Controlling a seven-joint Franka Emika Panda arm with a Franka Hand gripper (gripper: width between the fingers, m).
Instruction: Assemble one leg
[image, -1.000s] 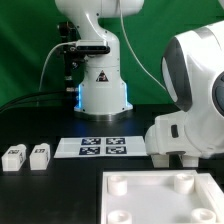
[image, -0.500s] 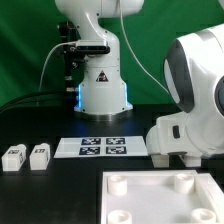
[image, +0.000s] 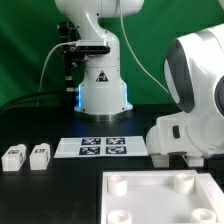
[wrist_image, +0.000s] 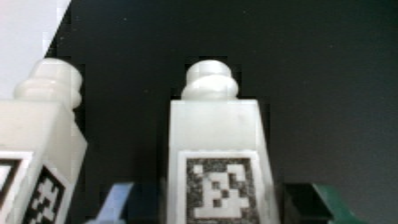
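The tool (wrist_image: 210, 205) is closed, fingers (wrist_image: 121, 200) gripping the leg (wrist_image: 217, 150), which rests on the black bench (wrist_image: 320, 60) beside a second leg (wrist_image: 45, 130). It looks light, stiff and smooth, best pinched across its flat sides. Its long axis runs away from the camera, rounded peg farthest.

The surface (image: 50, 195) is black and the far backdrop (image: 25, 50) is green. The left leg (image: 14, 156) and right leg (image: 39, 155) are white, each with a black-and-white square tag. The marker board (image: 100, 147) is white with black-and-white tags. The near-right panel (image: 160, 196) is plain white. The robot base (image: 100, 85) is white with a black triangle and a blue glow. The fingers (wrist_image: 118, 200) look pale blue on the left and dark green on the right.
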